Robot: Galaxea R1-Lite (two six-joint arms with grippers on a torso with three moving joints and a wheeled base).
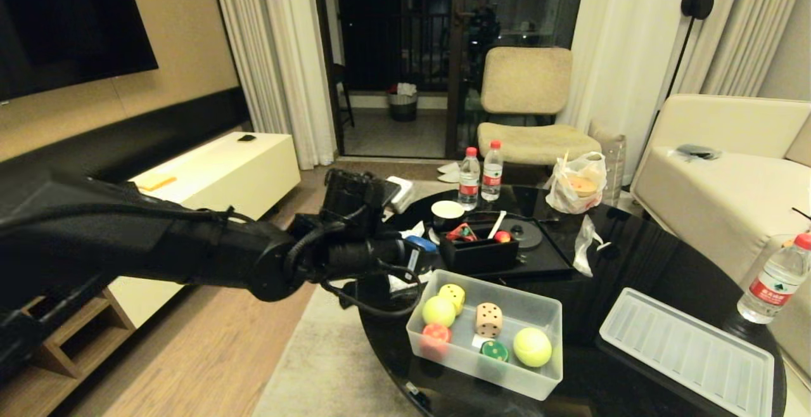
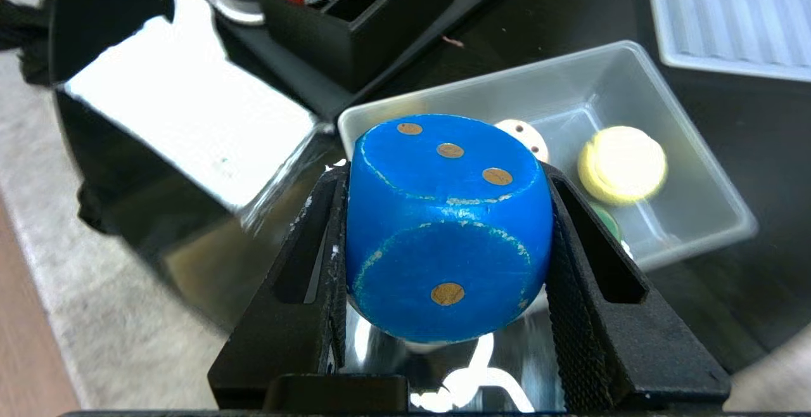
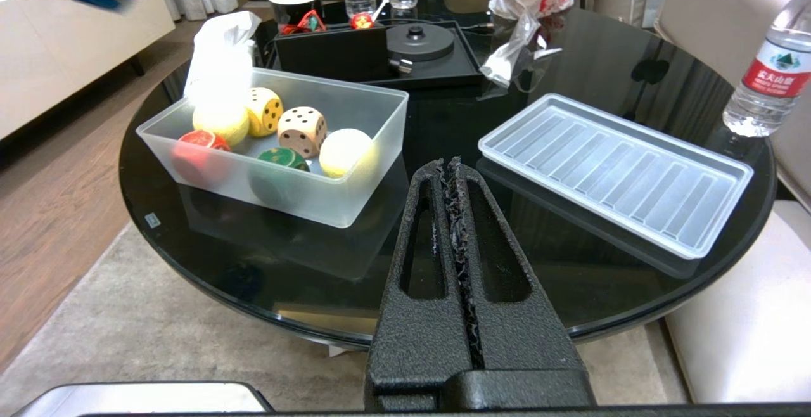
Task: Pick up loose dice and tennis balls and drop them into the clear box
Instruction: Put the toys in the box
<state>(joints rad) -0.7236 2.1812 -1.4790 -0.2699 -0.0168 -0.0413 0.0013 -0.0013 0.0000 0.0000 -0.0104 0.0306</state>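
Note:
My left gripper (image 2: 443, 172) is shut on a blue die (image 2: 447, 227) with brown pips. It hangs over the table just outside the far-left corner of the clear box (image 2: 557, 100). From the head, the left gripper (image 1: 421, 246) reaches in from the left, above the clear box (image 1: 500, 382). Inside lie two tennis balls (image 1: 439, 310) (image 1: 532, 346), a tan die (image 1: 488, 319), and yellow, red and green spotted pieces. My right gripper (image 3: 447, 163) is shut and empty, low at the table's near edge, out of the head view.
The ribbed lid (image 1: 687, 350) lies to the right of the box on the round black glass table (image 1: 633, 265). A black organiser (image 1: 479, 249), two water bottles (image 1: 469, 179), a plastic bag (image 1: 576, 182) and another bottle (image 1: 776, 281) stand around. A person (image 1: 481, 24) stands behind the glass door.

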